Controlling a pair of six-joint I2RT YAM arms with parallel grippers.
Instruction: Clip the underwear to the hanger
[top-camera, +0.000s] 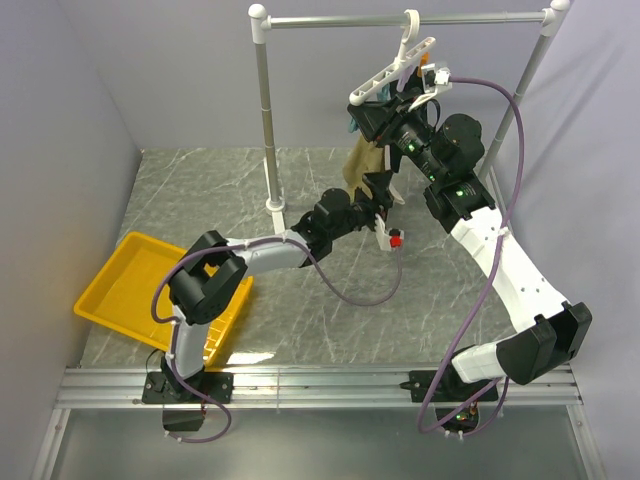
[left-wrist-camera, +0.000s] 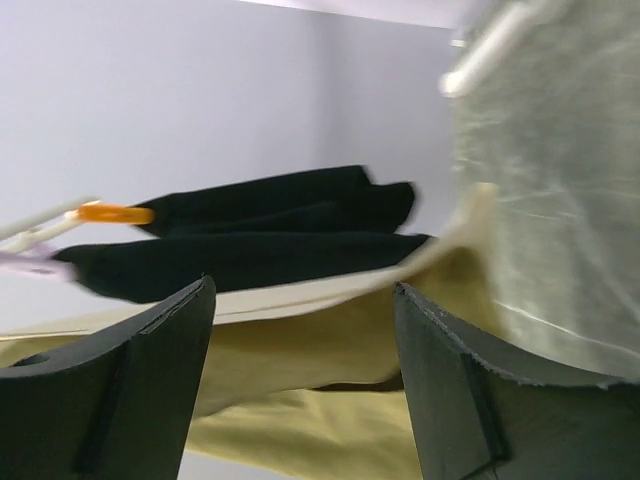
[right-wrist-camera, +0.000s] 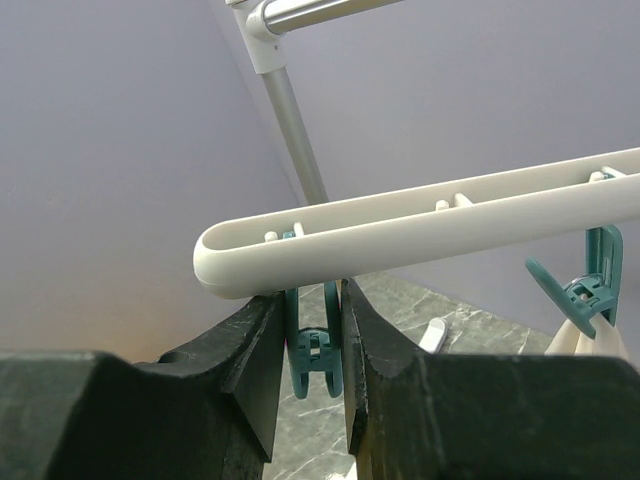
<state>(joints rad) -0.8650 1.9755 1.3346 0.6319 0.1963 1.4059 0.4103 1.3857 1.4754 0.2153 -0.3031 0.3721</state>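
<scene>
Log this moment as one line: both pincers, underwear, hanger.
left pincer open by underwear | right pincer shut on teal clip | hanger hooked on rail

Left wrist view is soft: orange clip (left-wrist-camera: 115, 212) left of left gripper (left-wrist-camera: 302, 300) is a smear, and underwear (left-wrist-camera: 300, 355) runs off the bottom edge. Hanger (right-wrist-camera: 420, 225) is cut off right of right gripper (right-wrist-camera: 312, 310). Teal clip (right-wrist-camera: 315, 360) top is hidden behind the bar.

Glossy plastic hanger (right-wrist-camera: 420, 225), soft matt cloth underwear (left-wrist-camera: 300, 350).

yellow tray (top-camera: 125, 285) left on table (top-camera: 200, 190) | silver rail (top-camera: 330, 20) upright behind
</scene>
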